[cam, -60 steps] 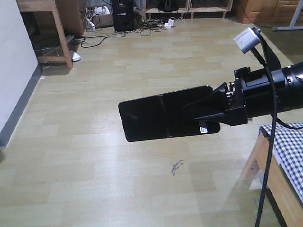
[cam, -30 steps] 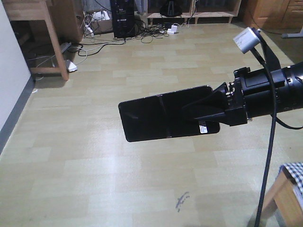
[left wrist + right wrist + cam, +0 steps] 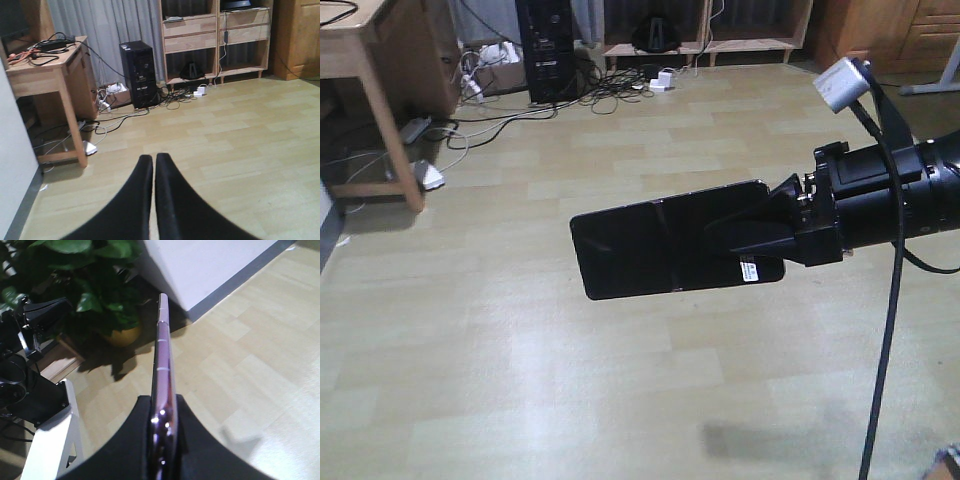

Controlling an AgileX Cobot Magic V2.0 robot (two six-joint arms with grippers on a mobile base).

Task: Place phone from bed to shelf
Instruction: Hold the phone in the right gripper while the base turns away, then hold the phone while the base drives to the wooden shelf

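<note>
The phone point(image 3: 655, 250), a glossy black folding slab with a centre crease and a small white sticker, hangs flat above the floor. My right gripper point(image 3: 720, 240) is shut on its right end. In the right wrist view the phone's pinkish edge point(image 3: 163, 350) stands straight up between the black fingers of the right gripper point(image 3: 163, 402). My left gripper point(image 3: 153, 158) is shut with nothing in it, pointing over bare floor. The shelf point(image 3: 215, 37), of pale wood, stands at the far wall, and its foot point(image 3: 750, 22) shows in the front view. Only a tiny corner of the bed point(image 3: 950, 463) shows at the bottom right.
A wooden desk point(image 3: 50, 70) with cables on top stands at the left, by a white wall point(image 3: 12, 165). A black computer tower point(image 3: 140, 72) and tangled floor cables point(image 3: 620, 80) lie ahead. A brown cabinet point(image 3: 295, 37) is at the right. A potted plant point(image 3: 100, 295) is behind.
The whole view has swung: the bed has slid out at the bottom right, the desk has shifted left and the far wall has come nearer. The phone stays held in the right gripper.
</note>
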